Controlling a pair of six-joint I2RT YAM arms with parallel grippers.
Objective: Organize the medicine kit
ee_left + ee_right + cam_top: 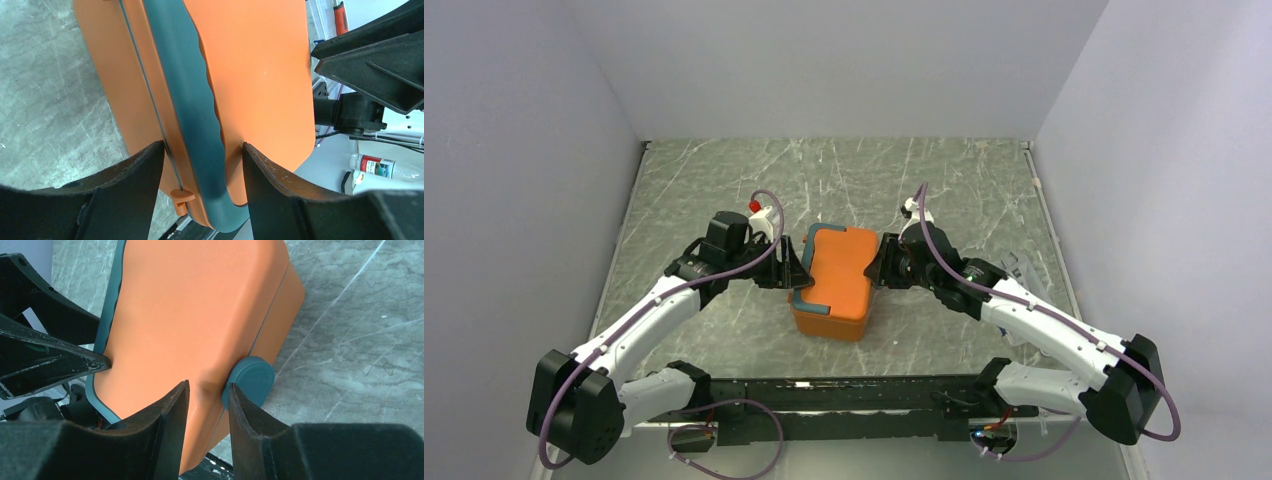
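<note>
- Medicine kit (836,278): lid shut, at the centre of the table (724,180), between both grippers.
- Left gripper (792,268): clamped across the kit's teal handle (190,100) edge.
- Right gripper (879,268): jaws narrow, straddling the kit's edge beside the round teal disc (250,380); whether it grips cannot be told.

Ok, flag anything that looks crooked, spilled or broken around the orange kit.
Nothing is spilled or broken. The medicine kit sits closed but slightly askew to the edges of the table. The left gripper straddles its teal handle, and the right gripper is at the opposite side. Only that turn stands out.
</note>
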